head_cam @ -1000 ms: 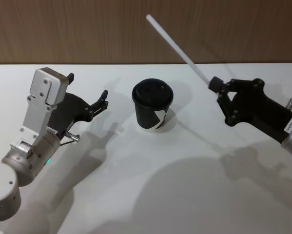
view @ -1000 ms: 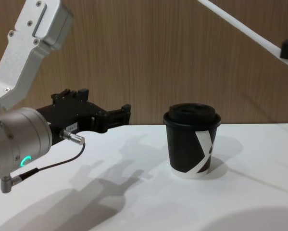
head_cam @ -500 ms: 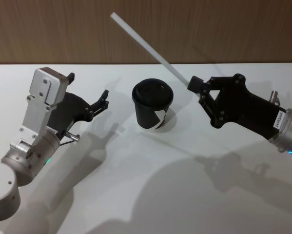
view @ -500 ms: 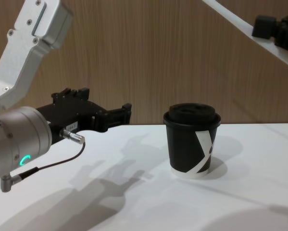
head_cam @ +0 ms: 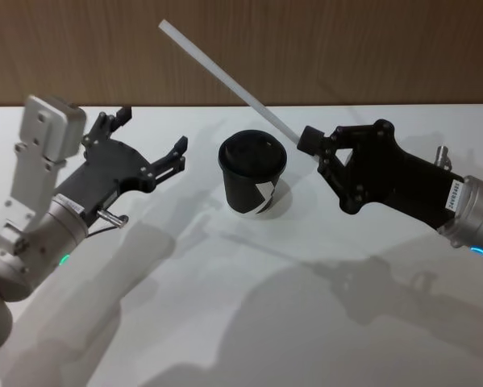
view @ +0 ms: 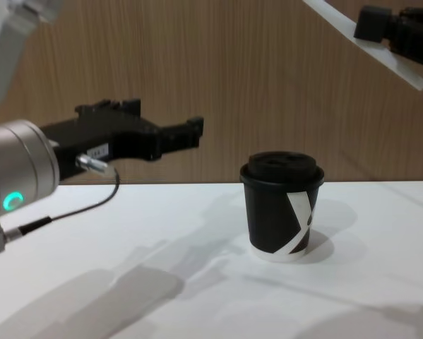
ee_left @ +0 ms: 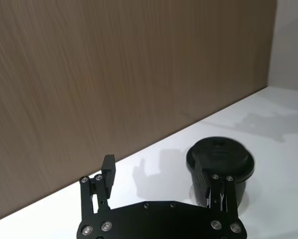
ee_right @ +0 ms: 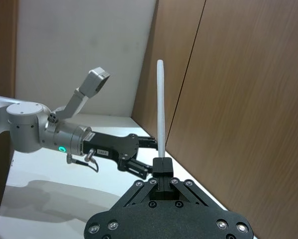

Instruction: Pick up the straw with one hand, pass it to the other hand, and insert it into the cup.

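Observation:
My right gripper (head_cam: 308,140) is shut on the lower part of the long white straw (head_cam: 225,79), which slants up and left above the cup. The black lidded cup (head_cam: 253,173) stands upright mid-table, with a white stripe mark (view: 301,222) on its side. The straw (view: 336,19) crosses the chest view's top right, and its short lower end sticks out below the right gripper (view: 372,25). My left gripper (head_cam: 154,131) hovers open left of the cup. The wrist views show the left gripper (ee_left: 156,178) with the cup (ee_left: 219,155) beyond, and the straw (ee_right: 160,109).
The white table (head_cam: 241,306) stretches wide around the cup. A brown wood-panel wall (head_cam: 346,48) runs along the table's far edge, close behind the straw's upper end.
My right gripper has carried the straw leftward until it is beside the cup. My left gripper has risen a little, still open.

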